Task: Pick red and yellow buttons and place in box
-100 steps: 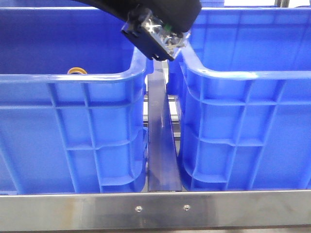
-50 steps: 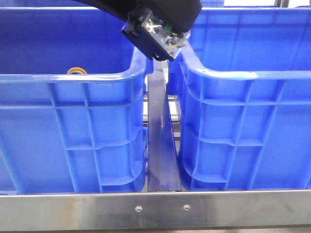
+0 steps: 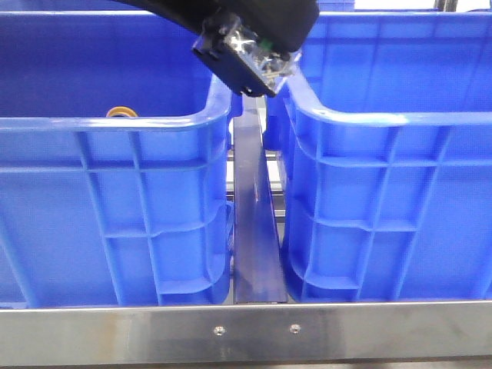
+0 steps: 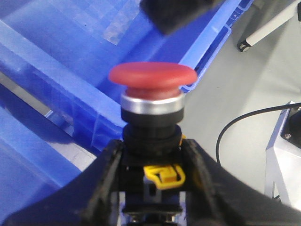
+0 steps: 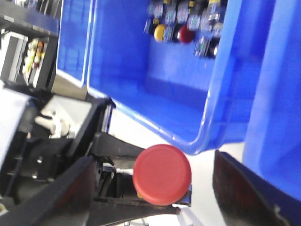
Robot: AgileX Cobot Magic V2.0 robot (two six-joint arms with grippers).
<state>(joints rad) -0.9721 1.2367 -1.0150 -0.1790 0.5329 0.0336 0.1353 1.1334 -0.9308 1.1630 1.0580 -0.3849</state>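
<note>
Hardly anything has shifted in the last second: the black arm end with its clear, glinting block [image 3: 244,55] has stayed in place in the front view. It hangs over the gap between the two large blue plastic crates, the left crate [image 3: 115,123] and the right crate [image 3: 384,119], both ribbed on the walls with thick rounded rims. They stand side by side behind a brushed metal rail [image 3: 246,330], with a dark blue bar [image 3: 254,231] between them.

The left fingers [image 4: 110,169], matte black and curved, are closed on the black body of the red mushroom-head push button [image 4: 153,77]. It has a smooth domed cap, a bright silver collar under it and a yellow clip [image 4: 162,174] lower down. Its long axis runs in line with the fingers, cap pointing away from them, held in the air above a crate wall.

From the right wrist the same red cap [image 5: 162,174] faces the camera as a full round disc. The right fingers [image 5: 61,197] are blurred, dark, spread wide and hold nothing. Beyond, inside a blue crate, lie a yellow button [image 5: 160,32] and another red button [image 5: 186,34] among other parts.
</note>
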